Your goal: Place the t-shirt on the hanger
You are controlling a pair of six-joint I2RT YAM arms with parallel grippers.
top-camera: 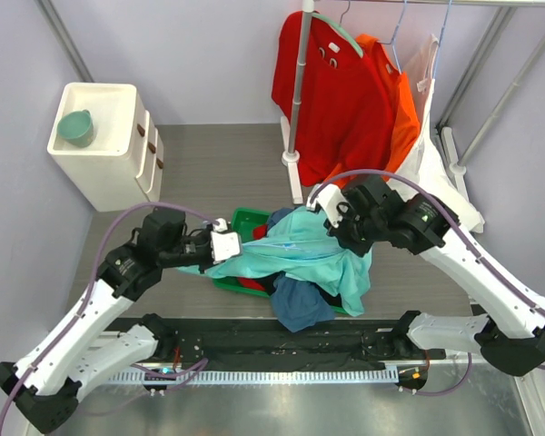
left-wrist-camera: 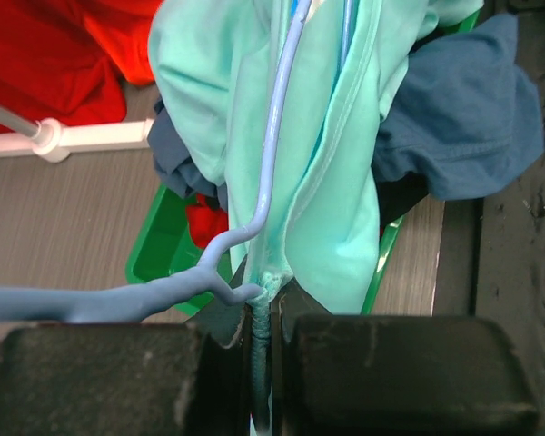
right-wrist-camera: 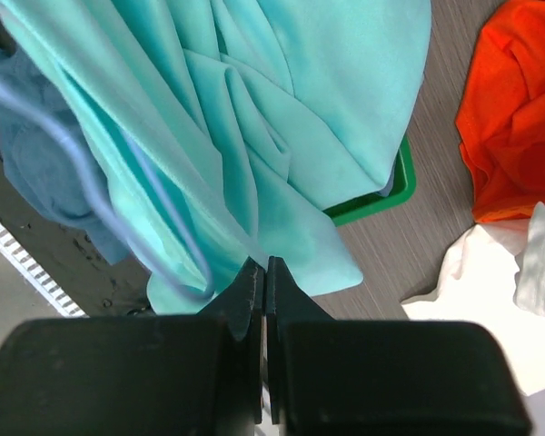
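Observation:
The light turquoise t-shirt [top-camera: 309,254] hangs stretched between my two grippers above a green bin [top-camera: 245,222]. My left gripper [top-camera: 211,259] is shut on a bunched edge of the t-shirt [left-wrist-camera: 336,182], the cloth pinched between its pads [left-wrist-camera: 262,304]. The thin pale-blue hanger [left-wrist-camera: 272,145] runs up inside the shirt, and its hook curls out just left of my left fingertips. My right gripper [top-camera: 345,238] is shut [right-wrist-camera: 265,272] on a thin fold of the t-shirt [right-wrist-camera: 282,118]. The hanger wire [right-wrist-camera: 154,191] loops over the cloth to its left.
A slate-blue garment [top-camera: 300,304] droops from the bin's near side. Red [top-camera: 331,100] and orange [top-camera: 401,109] shirts hang on the rack at the back, with its white pole [top-camera: 297,100] and white cloth [top-camera: 436,173]. A white cabinet [top-camera: 100,136] holding a teal cup [top-camera: 74,125] stands far left.

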